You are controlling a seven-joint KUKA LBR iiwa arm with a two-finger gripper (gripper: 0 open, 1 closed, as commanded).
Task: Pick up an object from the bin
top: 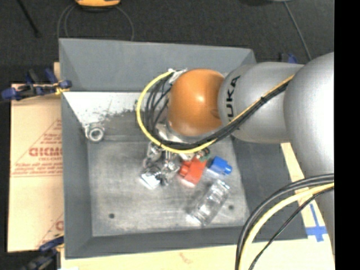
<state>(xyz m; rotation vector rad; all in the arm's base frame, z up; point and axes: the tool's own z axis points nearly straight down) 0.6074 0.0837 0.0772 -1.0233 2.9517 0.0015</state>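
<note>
Where the gripper (159,165) meets the floor of the grey bin (112,207), we see a small pale piece (149,179), whitish with a dull metallic glint and an irregular outline; we cannot name its kind. It lies near the middle of the floor, at the gripper's lower left tip and seemingly touching it. We cannot tell whether it is gripped or how far the gripper is open, since the two run together there. Just to the gripper's right the bin holds a red blocky thing (192,172). Beyond that is a clear plastic bottle (209,202) lying on its side, its blue cap (220,166) just beside the red thing. A small metal ring (94,133) rests well apart, near the floor's upper left corner.
</note>
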